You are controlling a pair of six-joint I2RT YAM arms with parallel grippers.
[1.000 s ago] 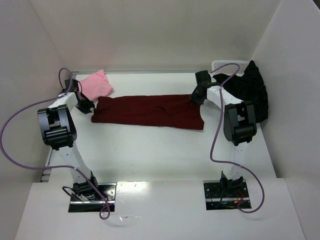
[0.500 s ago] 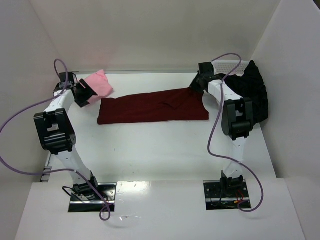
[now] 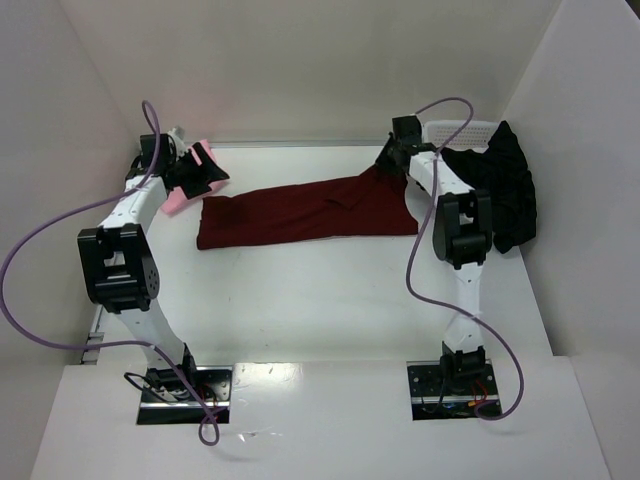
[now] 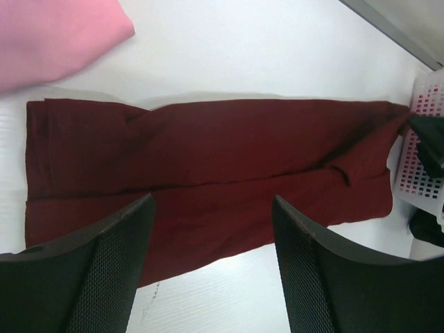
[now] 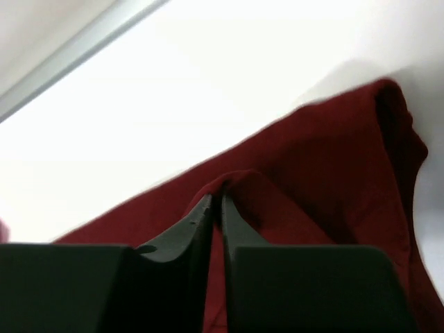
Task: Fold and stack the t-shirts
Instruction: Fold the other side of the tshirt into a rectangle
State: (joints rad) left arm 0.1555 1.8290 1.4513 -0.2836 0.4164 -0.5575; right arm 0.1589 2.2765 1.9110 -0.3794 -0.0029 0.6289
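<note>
The dark maroon t-shirt (image 3: 300,212) lies stretched across the table's far middle, folded into a long band; it fills the left wrist view (image 4: 208,166). My right gripper (image 3: 392,162) is shut on its far right corner and holds that corner lifted; the pinched cloth (image 5: 239,182) shows between the fingers. My left gripper (image 3: 200,172) is open and empty, raised over the light pink t-shirt (image 3: 190,190) at the far left, which also shows in the left wrist view (image 4: 55,35). The black t-shirt (image 3: 500,185) hangs over the basket at the far right.
A white plastic mesh basket (image 3: 462,132) stands at the back right corner, partly under the black shirt; its mesh shows in the left wrist view (image 4: 424,146). White walls close the table at back, left and right.
My right gripper has pulled the maroon shirt's right corner up and toward the back. My left gripper has let go of the shirt's left end and risen toward the pink shirt.
</note>
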